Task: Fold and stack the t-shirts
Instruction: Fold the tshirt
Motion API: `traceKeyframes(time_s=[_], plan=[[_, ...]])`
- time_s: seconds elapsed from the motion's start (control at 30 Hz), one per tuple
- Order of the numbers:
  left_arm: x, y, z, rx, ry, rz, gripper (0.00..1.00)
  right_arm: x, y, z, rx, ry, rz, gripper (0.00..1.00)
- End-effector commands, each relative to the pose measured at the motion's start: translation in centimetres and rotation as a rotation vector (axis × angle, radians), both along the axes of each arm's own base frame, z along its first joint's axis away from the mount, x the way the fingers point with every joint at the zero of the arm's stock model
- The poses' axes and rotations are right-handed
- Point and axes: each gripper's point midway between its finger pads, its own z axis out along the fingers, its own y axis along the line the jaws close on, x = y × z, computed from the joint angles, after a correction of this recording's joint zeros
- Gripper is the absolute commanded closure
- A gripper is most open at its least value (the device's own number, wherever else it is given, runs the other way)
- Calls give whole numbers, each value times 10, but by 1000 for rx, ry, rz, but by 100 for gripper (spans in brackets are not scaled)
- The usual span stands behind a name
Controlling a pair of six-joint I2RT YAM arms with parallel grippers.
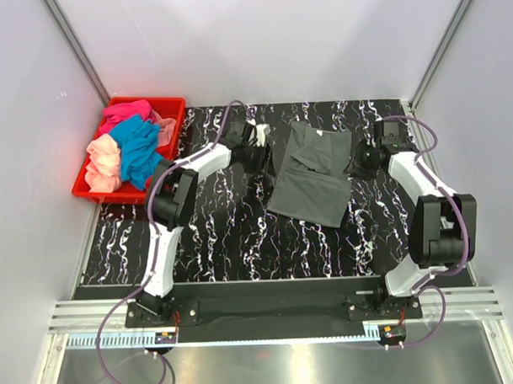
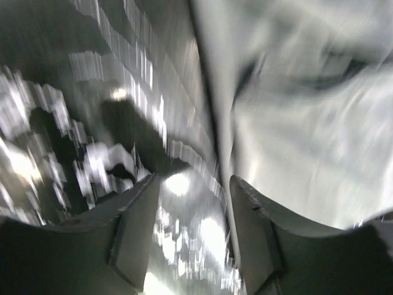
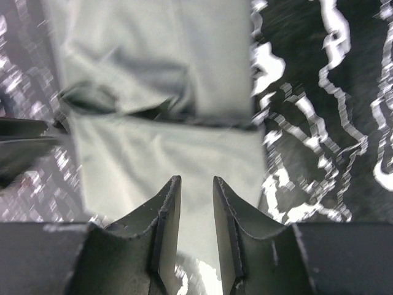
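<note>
A dark grey t-shirt [image 1: 311,177] lies partly folded on the black marbled table, its lower part folded over the upper. My left gripper [image 1: 259,154] is at the shirt's left edge. In the blurred left wrist view it [image 2: 195,179] is open and empty over bare table, with the shirt [image 2: 307,123] to its right. My right gripper [image 1: 357,165] is at the shirt's right edge. In the right wrist view it [image 3: 195,179] is narrowly open, with nothing between the jaws, above the shirt [image 3: 166,153]. Magenta-pink [image 1: 127,110], teal-blue [image 1: 141,150] and peach [image 1: 104,164] t-shirts lie bunched at the far left.
The bunched shirts lie in a red plastic crate [image 1: 105,196] at the table's far left corner. White walls close in the back and both sides. Bare marbled table [image 1: 241,243] lies in front of the grey shirt.
</note>
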Motion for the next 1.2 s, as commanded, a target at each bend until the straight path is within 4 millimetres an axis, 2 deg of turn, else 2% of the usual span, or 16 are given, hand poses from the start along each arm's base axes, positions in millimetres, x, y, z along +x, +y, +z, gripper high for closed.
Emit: traceKeyframes(time_s=[0.0,0.13,0.27,0.33,0.47,0.57,0.6,0.67,0.7,0.8,0.93,1.07,1.1,1.17], plan=[[-26,14,16,17,16,-17,43,-15,20,46,81,-82,74,65],[-45,11,28,-37,42,-44,39,-31,20,57,82,-92,84,64],[-66,18,11,-21,99,-39,38,-43,22,59,92,-98,93,64],[-76,14,7,-25,118,-55,38,-48,24,58,101,-100,97,64],[-91,13,-2,10,138,-65,37,-48,21,58,86,-113,89,64],[-103,6,-7,-11,158,-71,37,-27,14,64,49,-161,64,59],[-112,4,-12,-10,171,-80,37,-12,2,61,43,-156,25,54],[-119,2,-17,9,176,-84,37,9,-7,61,63,-168,0,50],[-122,3,-22,26,181,-83,37,22,-10,55,71,-155,-12,48],[-131,7,-33,74,193,-86,37,46,-12,50,103,-148,-26,47],[-135,4,-40,85,194,-95,39,55,-10,52,121,-157,-27,47],[-133,14,-47,144,196,-53,54,54,-15,50,96,-146,-33,47],[-132,16,-47,154,196,-44,71,54,-15,50,91,-145,-30,47],[-134,21,-49,179,209,-17,90,51,-16,49,85,-135,-29,48]])
